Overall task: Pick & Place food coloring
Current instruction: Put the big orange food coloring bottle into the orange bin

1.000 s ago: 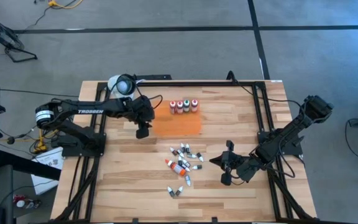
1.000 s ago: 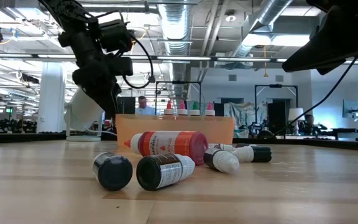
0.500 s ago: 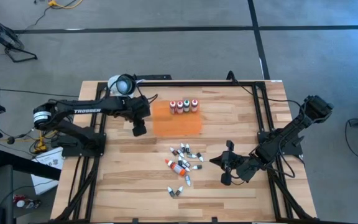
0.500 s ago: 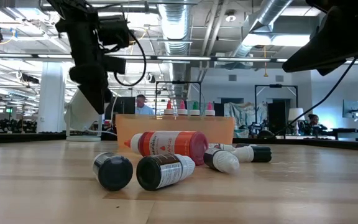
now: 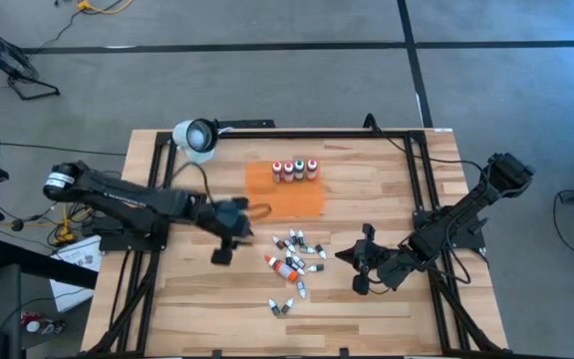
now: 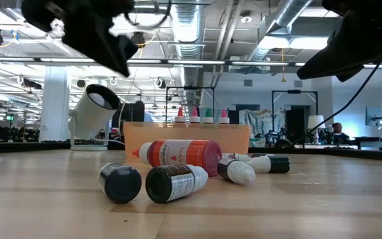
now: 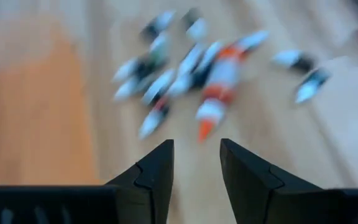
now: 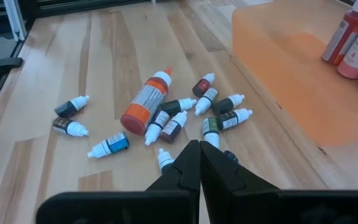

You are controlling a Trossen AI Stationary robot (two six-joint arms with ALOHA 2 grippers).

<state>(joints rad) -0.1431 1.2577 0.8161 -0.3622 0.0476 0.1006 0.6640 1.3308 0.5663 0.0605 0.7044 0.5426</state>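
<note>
Movement of the left gripper (image 5: 221, 256) is recorded: it has been swung from beside the orange tray (image 5: 285, 200) to well above the desk (image 5: 187, 299) near the loose bottles (image 5: 293, 261), jaws released and empty. A fresh pick is judged to be starting. Four bottles (image 5: 295, 170) stand upright at the tray's far edge. The rest lie on their sides in a scatter, one larger orange bottle (image 8: 145, 99) among small white-capped vials. The right gripper (image 5: 361, 274) waits nearby, jaws clenched.

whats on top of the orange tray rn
Four upright bottles stand in a row along the far edge of the orange tray; nothing else sits on it. The other bottles lie loose on the table.
</note>
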